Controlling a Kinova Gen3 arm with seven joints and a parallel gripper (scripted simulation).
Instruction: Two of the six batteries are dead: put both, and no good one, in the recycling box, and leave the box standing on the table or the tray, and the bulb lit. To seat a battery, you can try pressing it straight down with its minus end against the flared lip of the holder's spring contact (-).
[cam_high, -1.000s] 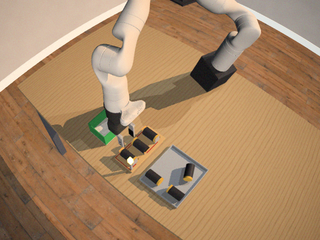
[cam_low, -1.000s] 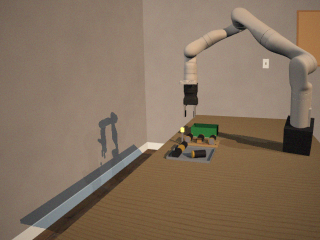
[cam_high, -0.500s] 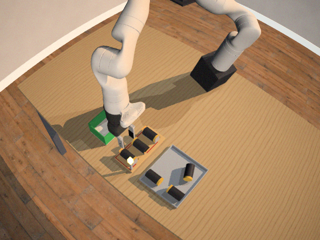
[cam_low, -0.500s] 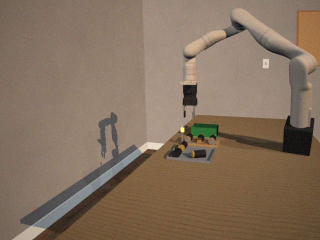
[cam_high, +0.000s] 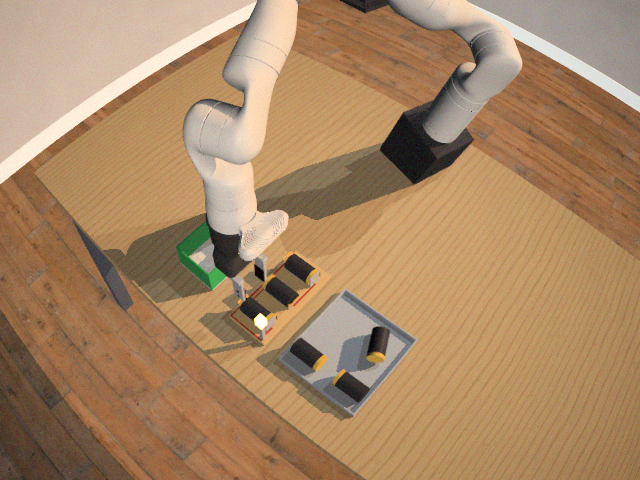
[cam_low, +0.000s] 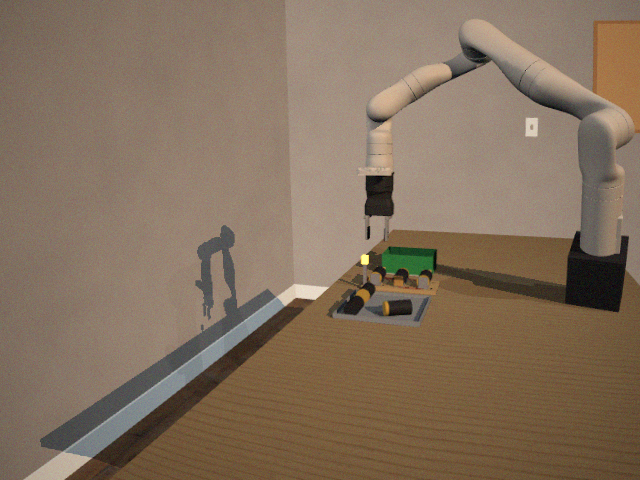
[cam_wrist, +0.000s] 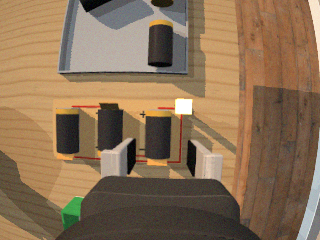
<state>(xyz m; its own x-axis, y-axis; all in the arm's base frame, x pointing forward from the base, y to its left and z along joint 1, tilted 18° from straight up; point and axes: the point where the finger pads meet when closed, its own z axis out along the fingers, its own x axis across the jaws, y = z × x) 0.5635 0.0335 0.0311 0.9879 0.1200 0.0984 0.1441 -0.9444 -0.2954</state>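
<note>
In top view, three black, yellow-ended batteries (cam_high: 281, 290) (cam_low: 401, 272) (cam_wrist: 110, 131) lie in the wooden holder (cam_high: 323, 277) (cam_low: 435, 288) (cam_wrist: 134, 131), its bulb (cam_high: 260, 321) (cam_low: 364, 259) (cam_wrist: 183, 106) lit at seven o'clock, the upright green box (cam_high: 197, 270) (cam_low: 408, 262) (cam_wrist: 71, 212) at ten, and three loose batteries (cam_high: 378, 344) (cam_low: 398, 307) (cam_wrist: 160, 43) on the grey tray (cam_high: 336, 330) (cam_low: 377, 319) (cam_wrist: 100, 50) at four.

A: "Which part changed position across the views?"
B: "The gripper (cam_high: 250, 288) (cam_low: 376, 239) (cam_wrist: 161, 151). In the exterior view, it descended slightly and shifted a little leftward in the frame."
A: "And from the top?"
B: "Its fingers moved slightly nearer the bulb (cam_high: 260, 321) (cam_low: 364, 259) (cam_wrist: 183, 106)."
</note>
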